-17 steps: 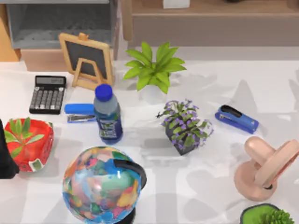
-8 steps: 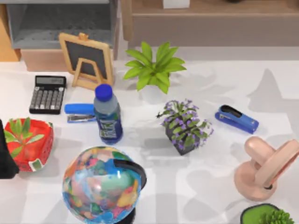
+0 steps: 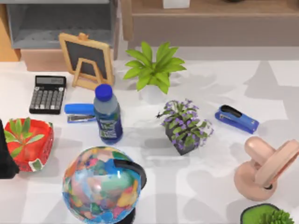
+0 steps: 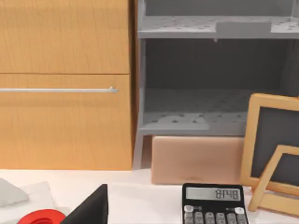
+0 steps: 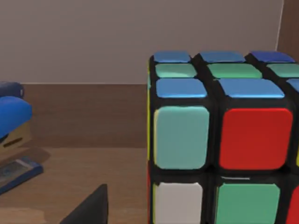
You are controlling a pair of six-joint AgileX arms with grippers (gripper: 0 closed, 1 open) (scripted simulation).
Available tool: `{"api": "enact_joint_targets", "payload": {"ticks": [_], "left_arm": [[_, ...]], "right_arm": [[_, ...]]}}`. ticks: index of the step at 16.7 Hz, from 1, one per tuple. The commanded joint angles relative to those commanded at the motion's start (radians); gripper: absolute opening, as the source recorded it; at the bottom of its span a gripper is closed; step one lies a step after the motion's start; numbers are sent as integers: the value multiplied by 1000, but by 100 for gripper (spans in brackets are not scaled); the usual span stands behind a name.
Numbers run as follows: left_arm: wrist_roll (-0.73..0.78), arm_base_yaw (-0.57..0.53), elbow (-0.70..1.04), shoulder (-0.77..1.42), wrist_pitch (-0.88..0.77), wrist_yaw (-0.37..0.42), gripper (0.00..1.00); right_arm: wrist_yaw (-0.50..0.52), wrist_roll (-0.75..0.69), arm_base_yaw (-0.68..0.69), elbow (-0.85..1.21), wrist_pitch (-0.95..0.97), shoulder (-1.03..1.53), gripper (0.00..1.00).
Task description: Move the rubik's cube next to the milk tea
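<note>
The rubik's cube [image 5: 224, 140] is being seen close up in the right wrist view, sitting on a brown wooden surface [image 5: 70, 182] with a blue stapler [image 5: 14, 135] lying well to one side. Whether either gripper is released or clenched cannot be told.

Cube [image 5: 224, 140] runs off the right wrist view's edge, so only part shows. Top view crops the globe [image 3: 103, 184] and the green pot [image 3: 266, 215] at the bottom.
</note>
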Motion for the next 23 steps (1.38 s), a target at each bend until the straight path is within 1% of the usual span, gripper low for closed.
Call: {"api": "enact_joint_targets", "payload": {"ticks": [4, 8, 21, 22, 23], "left_arm": [[0, 0, 0, 0, 0, 0, 100], [0, 0, 0, 0, 0, 0, 100], [0, 0, 0, 0, 0, 0, 100], [0, 0, 0, 0, 0, 0, 100], [0, 0, 0, 0, 0, 0, 100]], "right_arm": [[20, -1, 19, 123, -46, 79, 100], [22, -1, 20, 132, -49, 86, 100], [22, -1, 20, 132, -49, 86, 2], [22, -1, 20, 132, -49, 86, 0], [22, -1, 20, 132, -49, 86, 0]]}}
